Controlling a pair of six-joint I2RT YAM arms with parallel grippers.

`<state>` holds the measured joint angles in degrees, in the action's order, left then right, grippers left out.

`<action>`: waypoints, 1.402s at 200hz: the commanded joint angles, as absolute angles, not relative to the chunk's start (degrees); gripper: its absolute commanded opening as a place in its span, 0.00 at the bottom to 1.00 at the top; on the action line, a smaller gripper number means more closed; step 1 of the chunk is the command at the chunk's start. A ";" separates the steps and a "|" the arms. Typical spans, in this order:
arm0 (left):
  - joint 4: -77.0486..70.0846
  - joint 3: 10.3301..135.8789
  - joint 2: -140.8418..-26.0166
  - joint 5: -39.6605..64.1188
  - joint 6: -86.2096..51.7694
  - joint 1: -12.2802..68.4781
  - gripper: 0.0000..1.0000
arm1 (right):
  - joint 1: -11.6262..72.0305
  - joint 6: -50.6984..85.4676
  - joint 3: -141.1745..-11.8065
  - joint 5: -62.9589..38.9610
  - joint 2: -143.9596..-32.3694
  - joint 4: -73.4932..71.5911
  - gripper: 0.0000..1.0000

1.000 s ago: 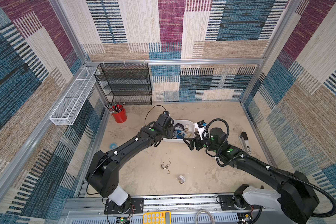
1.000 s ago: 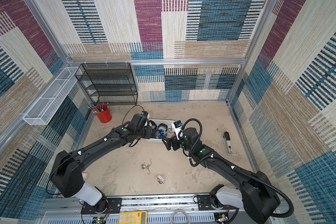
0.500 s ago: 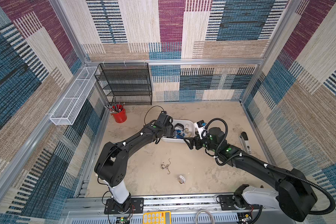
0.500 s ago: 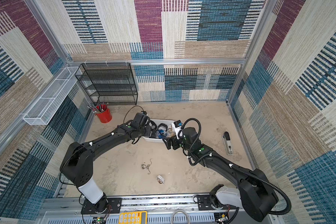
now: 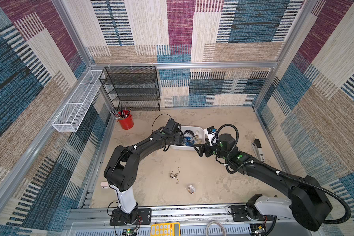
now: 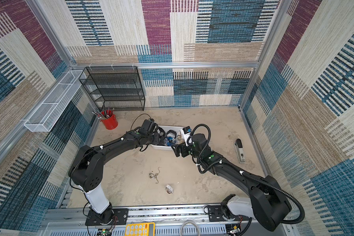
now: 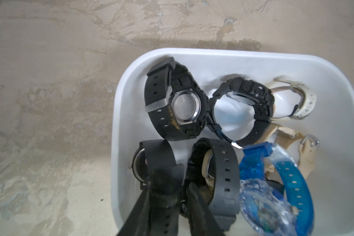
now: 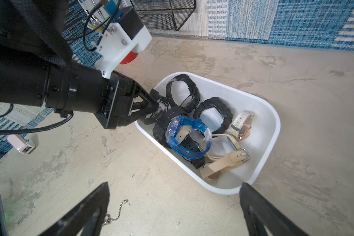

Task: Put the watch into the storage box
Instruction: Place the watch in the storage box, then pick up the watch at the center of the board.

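Note:
The white storage box stands mid-table and holds several watches, among them a blue translucent one. My left gripper reaches into the box's left end. Its fingers stand a little apart, and the strap of a black watch lies between them on the box floor, with a gap on one side. My right gripper hangs wide open and empty just outside the box's near right corner.
A red cup of tools, a black mesh shelf and a white wire basket are at the back left. A chain and a small trinket lie on the near table, a stapler at right.
My left gripper's jaws have parted from the black watch strap inside the box. The left arm's elbow has shifted inward toward the table's middle. The right arm has stayed put.

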<state>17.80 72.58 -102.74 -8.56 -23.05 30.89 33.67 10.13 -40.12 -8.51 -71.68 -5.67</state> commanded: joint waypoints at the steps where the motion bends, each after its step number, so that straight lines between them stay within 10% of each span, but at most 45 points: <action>1: 15.61 72.12 -100.57 -6.80 -24.02 30.85 0.50 | 33.75 10.94 -40.80 -8.19 -71.89 -6.25 1.00; 38: 11.12 67.37 -95.27 -2.50 -23.64 30.84 0.91 | 33.75 10.98 -41.02 -8.08 -71.77 -6.16 1.00; 65: 4.53 60.30 -90.07 0.62 -24.11 30.81 1.00 | 33.76 11.01 -41.15 -8.41 -71.68 -6.06 1.00; 280: -0.03 37.00 -65.74 -3.12 -27.59 30.59 0.99 | 50.09 21.68 -34.01 -5.49 -57.54 14.44 0.84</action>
<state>0.89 37.34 -66.28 -2.68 -26.83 30.63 48.21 18.24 -35.09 -5.91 -58.78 11.11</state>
